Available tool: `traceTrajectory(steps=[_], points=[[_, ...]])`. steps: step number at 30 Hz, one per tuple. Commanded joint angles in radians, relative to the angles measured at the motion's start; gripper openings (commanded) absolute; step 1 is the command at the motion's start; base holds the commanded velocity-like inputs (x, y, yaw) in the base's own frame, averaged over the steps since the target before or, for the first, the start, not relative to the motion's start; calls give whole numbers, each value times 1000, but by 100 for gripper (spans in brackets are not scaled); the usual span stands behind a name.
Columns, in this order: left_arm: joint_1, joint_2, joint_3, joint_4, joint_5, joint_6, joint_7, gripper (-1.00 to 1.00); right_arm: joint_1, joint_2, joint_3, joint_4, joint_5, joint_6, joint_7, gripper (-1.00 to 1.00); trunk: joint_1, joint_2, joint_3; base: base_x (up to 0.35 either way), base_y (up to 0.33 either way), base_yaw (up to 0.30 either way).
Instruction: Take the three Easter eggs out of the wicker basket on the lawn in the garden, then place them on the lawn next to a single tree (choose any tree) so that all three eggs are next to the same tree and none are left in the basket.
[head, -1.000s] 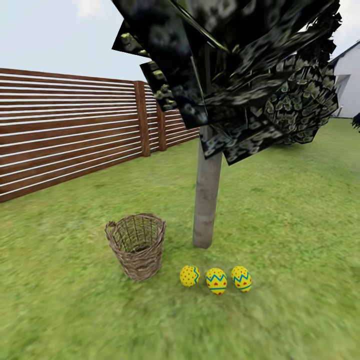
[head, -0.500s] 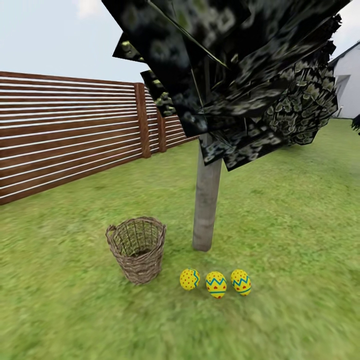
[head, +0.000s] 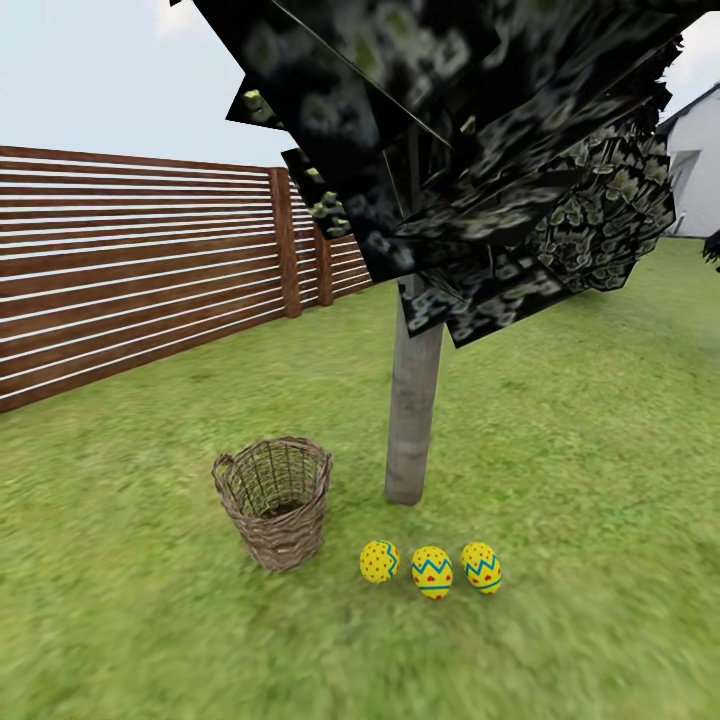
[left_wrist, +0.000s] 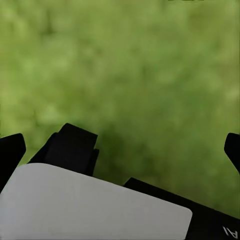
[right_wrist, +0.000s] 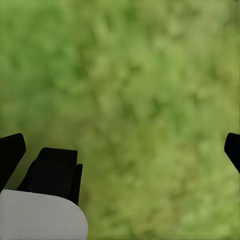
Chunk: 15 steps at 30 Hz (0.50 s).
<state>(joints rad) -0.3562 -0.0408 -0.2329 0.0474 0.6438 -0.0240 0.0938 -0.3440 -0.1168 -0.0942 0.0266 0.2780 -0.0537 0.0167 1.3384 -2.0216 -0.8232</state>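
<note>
eggs out, basket looks empty, all three still left to reach for

- nearest: both wrist views look straight down at blurred mottled green lawn (right_wrist: 150, 100). left hand (left_wrist: 122, 145) and right hand (right_wrist: 122, 147) each show dark fingertips at opposite frame edges, spread wide, nothing between them.
- next out, head view: three yellow easter eggs with red dots and blue-green zigzag bands (head: 431, 570) lie in a row on the grass, ahead of the robot, slightly right of centre, long axes roughly upright.
- small brown woven wicker basket (head: 273, 500) stands upright just left of the eggs; visible interior looks empty, floor partly hidden.
- just behind the eggs: straight pale grey-beige tree trunk (head: 413, 400), near but not touching.
- far: brown slat fence (head: 130, 270).
- neither arm clearly nearer. judgement: placement looks not yet started.
</note>
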Motion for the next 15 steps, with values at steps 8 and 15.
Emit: traceTrajectory(steps=[8, 15], points=[[-1, -4, -9, 3, 7, -1, 1, 100, -1, 0, -9, 3, 7, -9, 2, 100, 0, 0, -11, 0, 0, 56], [-1, -5, -9, 3, 7, -1, 1, 100, -1, 0, -9, 3, 6, -8, 2, 100, 0, 0, -22, -1, 0, 68]])
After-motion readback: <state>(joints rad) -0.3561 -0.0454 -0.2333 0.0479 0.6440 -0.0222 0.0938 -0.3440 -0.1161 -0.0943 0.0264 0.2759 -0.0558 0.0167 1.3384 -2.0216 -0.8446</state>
